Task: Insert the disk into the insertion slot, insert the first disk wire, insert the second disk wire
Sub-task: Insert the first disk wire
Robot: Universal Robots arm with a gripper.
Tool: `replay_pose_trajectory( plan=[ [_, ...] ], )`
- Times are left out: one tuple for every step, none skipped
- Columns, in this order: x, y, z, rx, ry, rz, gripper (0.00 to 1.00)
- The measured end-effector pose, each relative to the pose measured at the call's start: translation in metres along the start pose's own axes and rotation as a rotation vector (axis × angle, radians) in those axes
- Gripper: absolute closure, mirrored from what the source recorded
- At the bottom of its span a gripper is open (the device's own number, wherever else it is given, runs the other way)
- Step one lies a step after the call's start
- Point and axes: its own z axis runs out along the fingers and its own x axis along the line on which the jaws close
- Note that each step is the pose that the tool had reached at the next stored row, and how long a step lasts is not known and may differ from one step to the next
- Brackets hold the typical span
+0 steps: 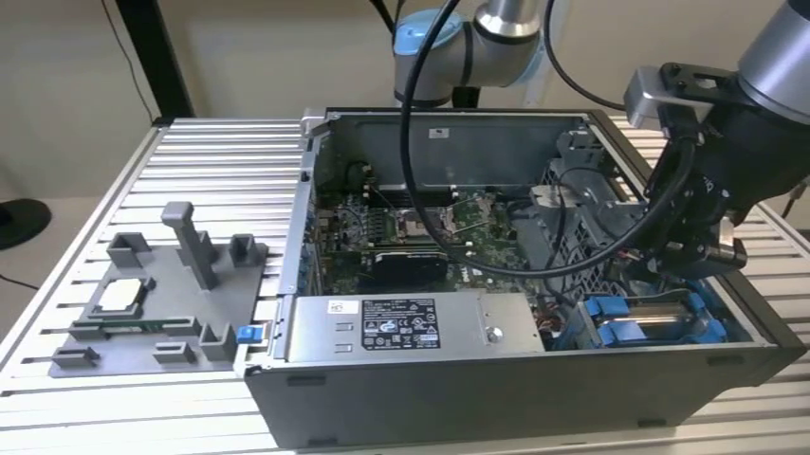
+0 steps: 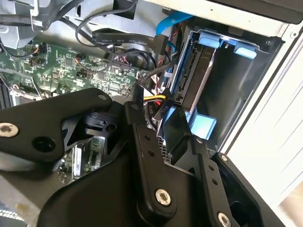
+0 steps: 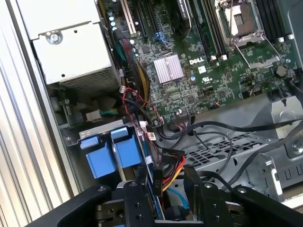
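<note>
On the exterior view's left, a grey tray (image 1: 152, 327) lies on the ribbed metal table (image 1: 76, 209). In it sit a small silver square chip (image 1: 120, 296) and some tall grey posts.

Next is the big open computer case (image 1: 506, 403). Inside it, a grey box (image 1: 405, 327) lies along the near wall. It has a black-and-white label on top (the print is too small to make out). Behind the box is the green board (image 1: 405, 227), with black cables over it. In the first wrist view the board has small white print on it.

In the case's near corner, on the exterior view's right, is the insertion slot (image 1: 715, 330) with its blue clips. The disk (image 1: 658, 311) already lies in the slot, held by its blue frame.

The gripper (image 1: 693, 261) hangs just above that corner. In the second wrist view its two black fingers (image 2: 142, 137) stand a little apart. A black plug (image 2: 158, 109) with yellow and red wires sits in the gap, close to the disk's end. I cannot tell if the fingers press on the plug.
</note>
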Motion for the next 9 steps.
replay_pose_trajectory(
  plan=[
    [0.0001, 0.0003, 0.0, 0.0, -0.0002, 0.001, 0.0],
    [0.0002, 0.0005, 0.0, 0.0001, -0.0003, 0.001, 0.0],
    [0.0003, 0.0008, 0.0, 0.0002, -0.0004, 0.002, 0.0],
    [0.0004, 0.0011, 0.0, 0.0002, -0.0005, 0.003, 0.0],
    [0.0004, 0.0013, 0.0, 0.0003, -0.0006, 0.004, 0.0],
    [0.0005, 0.0016, 0.0, 0.0003, -0.0007, 0.004, 0.0],
    [0.0006, 0.0019, 0.0, 0.0004, -0.0008, 0.005, 0.0],
    [0.0007, 0.0021, 0.0001, 0.0004, -0.001, 0.006, 0.0],
    [0.0008, 0.0024, 0.0001, 0.0005, -0.0011, 0.006, 0.0]
  ],
)
